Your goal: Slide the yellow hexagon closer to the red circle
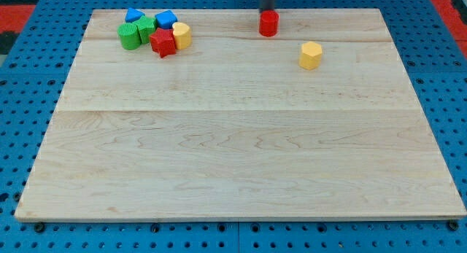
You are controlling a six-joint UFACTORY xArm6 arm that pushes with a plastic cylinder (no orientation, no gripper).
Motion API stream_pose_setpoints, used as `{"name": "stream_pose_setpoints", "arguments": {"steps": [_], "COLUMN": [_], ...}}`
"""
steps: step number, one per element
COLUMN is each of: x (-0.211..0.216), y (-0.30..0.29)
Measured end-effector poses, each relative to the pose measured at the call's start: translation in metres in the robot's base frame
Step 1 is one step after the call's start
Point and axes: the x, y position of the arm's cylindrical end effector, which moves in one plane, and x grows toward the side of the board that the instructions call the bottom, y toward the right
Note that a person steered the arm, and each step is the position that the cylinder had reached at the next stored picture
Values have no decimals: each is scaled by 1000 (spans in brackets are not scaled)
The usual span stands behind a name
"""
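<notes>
The yellow hexagon (310, 55) lies on the wooden board (233, 158) at the view's upper right. The red circle (268, 24), a short cylinder, stands up and to the left of it, near the board's top edge, with a clear gap between them. My tip (268, 10) comes down from the view's top edge just behind the red circle. I cannot tell whether it touches that block. It is well away from the yellow hexagon.
A cluster sits at the board's upper left: two blue blocks (134, 15) (166, 20), two green blocks (129, 36) (146, 28), a red star (163, 43) and a yellow block (181, 35). A blue pegboard (22, 136) surrounds the board.
</notes>
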Motion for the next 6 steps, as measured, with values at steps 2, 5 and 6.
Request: {"name": "stream_pose_setpoints", "arguments": {"steps": [2, 5, 6], "x": [31, 119, 169], "y": [5, 43, 72]}}
